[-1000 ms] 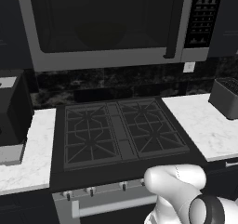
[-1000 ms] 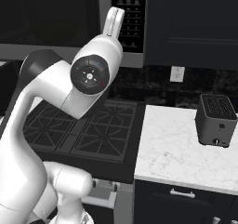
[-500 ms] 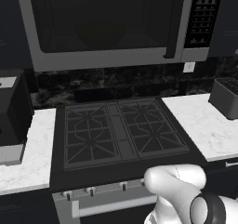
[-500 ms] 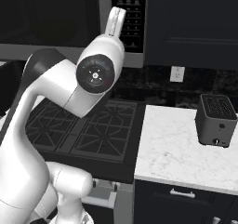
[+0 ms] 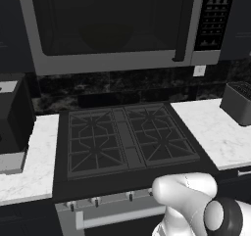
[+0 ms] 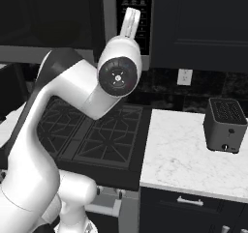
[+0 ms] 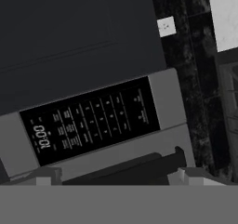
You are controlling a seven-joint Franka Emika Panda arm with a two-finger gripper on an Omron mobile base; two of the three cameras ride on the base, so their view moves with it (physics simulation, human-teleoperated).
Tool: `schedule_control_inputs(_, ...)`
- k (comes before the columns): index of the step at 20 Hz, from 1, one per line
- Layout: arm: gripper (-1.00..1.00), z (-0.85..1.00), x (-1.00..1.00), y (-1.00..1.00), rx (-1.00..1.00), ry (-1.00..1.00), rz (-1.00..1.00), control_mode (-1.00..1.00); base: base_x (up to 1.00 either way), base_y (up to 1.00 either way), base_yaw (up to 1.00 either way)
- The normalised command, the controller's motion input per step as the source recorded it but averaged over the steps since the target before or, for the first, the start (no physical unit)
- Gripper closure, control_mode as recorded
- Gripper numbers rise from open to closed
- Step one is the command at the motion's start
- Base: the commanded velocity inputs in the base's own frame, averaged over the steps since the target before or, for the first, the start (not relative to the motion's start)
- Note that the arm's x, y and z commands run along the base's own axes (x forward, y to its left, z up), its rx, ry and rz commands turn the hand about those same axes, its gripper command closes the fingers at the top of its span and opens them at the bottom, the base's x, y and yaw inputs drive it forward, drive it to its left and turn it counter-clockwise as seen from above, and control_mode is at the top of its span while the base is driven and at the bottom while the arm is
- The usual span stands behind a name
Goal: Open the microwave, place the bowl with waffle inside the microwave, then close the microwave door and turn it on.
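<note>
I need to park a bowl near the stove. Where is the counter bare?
Right counter: bare marble between the stove and the toaster, and in front of the toaster. Left counter: a narrow strip beside the stove, crowded by the black appliance.

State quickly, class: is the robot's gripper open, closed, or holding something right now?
Gripper: open, holding nothing, aimed at the microwave button panel.

A black toaster [image 6: 224, 125] stands on the white counter [image 6: 184, 154] beside the stove [image 5: 125, 139].

Marble counter [image 6: 184, 152] — toaster [image 6: 224, 125] on top
</note>
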Motion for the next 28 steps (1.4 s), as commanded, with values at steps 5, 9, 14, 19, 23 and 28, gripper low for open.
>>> schedule_control_inputs(5,-1.00,0.00,0.16,-0.32,0.01,0.00,0.07,-1.00,0.00,0.00,0.00)
schedule_control_inputs(9,-1.00,0.00,0.10,-0.42,0.03,0.00,0.07,-1.00,0.00,0.00,0.00)
schedule_control_inputs(14,-1.00,0.00,0.11,-0.50,0.04,-0.01,0.07,-1.00,0.00,0.00,0.00)
schedule_control_inputs(19,-1.00,0.00,0.00,-0.14,0.00,0.00,0.03,-1.00,0.00,0.00,0.00)
schedule_control_inputs(23,-1.00,0.00,0.00,0.00,0.00,0.00,0.00,-1.00,0.00,0.00,0.00)
schedule_control_inputs(28,-1.00,0.00,0.00,0.00,0.00,0.00,0.00,-1.00,0.00,0.00,0.00)
